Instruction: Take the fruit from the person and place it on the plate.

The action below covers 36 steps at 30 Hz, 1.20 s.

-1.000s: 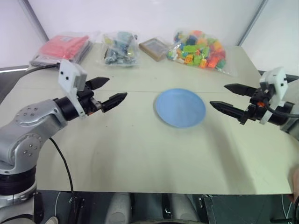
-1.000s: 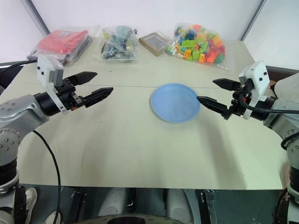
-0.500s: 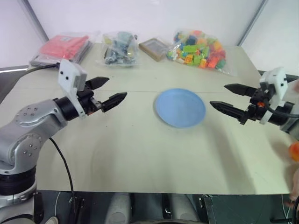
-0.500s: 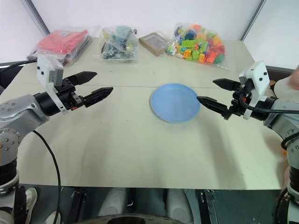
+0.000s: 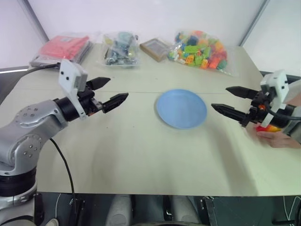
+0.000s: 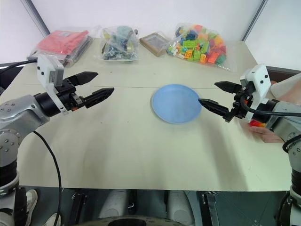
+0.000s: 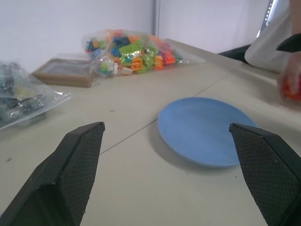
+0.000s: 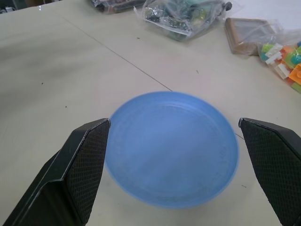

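Right wrist view: bare plate (image 8: 171, 146).

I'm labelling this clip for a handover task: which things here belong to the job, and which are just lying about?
Part of the job:
- fruit, in the person's hand, behind the right gripper
- blue plate, nothing on it
- left gripper, open

Lying about, at the table's far edge:
- bag of toy bricks
- red packet
- bag of dark parts
- brown box

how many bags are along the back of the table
3: the red bag at the back left, the dark-parts bag beside it, the brick bag back right. None seems hidden.
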Tool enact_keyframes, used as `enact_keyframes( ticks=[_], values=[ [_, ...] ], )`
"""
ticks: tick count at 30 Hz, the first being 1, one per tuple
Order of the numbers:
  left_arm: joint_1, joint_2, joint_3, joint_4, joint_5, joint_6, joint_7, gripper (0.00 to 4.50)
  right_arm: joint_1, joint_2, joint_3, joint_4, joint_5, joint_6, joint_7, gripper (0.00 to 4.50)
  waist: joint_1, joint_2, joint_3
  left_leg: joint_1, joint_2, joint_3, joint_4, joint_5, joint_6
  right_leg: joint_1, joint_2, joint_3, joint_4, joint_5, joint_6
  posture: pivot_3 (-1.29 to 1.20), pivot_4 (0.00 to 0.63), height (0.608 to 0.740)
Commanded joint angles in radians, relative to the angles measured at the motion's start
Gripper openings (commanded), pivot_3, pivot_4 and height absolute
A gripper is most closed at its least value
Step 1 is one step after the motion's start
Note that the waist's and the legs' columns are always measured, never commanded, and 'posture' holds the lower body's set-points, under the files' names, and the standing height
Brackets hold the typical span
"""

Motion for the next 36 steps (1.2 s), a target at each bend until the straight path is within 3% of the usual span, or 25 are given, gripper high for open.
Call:
enact_keyframes(
  ticks=[1, 28, 36],
  values=[
    [-0.018, 0.003, 0.009, -0.012, 0.001, -0.020, -0.008, 4.45, -0.006, -0.012, -0.022, -0.026, 0.002, -0.017, 0.000, 4.50, 0.000, 0.000, 0.000, 0.000, 0.000, 0.000, 0.000, 0.000, 0.000, 0.000, 0.000, 0.000, 0.000, 0.000, 0.000, 0.00, 0.150, 0.731],
    [-0.047, -0.025, -0.005, 0.007, 0.018, -0.036, -0.002, 4.45, -0.035, 0.004, -0.031, -0.037, 0.042, 0.000, -0.045, 4.50, 0.000, 0.000, 0.000, 0.000, 0.000, 0.000, 0.000, 0.000, 0.000, 0.000, 0.000, 0.000, 0.000, 0.000, 0.000, 0.00, 0.150, 0.731],
    [-0.091, -0.098, -0.060, 0.029, 0.144, -0.151, 0.034, 4.45, -0.297, 0.238, -0.011, -0.016, 0.214, 0.130, -0.365, 4.50, -0.003, 0.000, 0.000, 0.001, 0.000, 0.000, 0.000, 0.000, 0.000, 0.000, 0.000, 0.000, 0.001, 0.000, 0.000, 0.00, 0.150, 0.731]
  ],
)
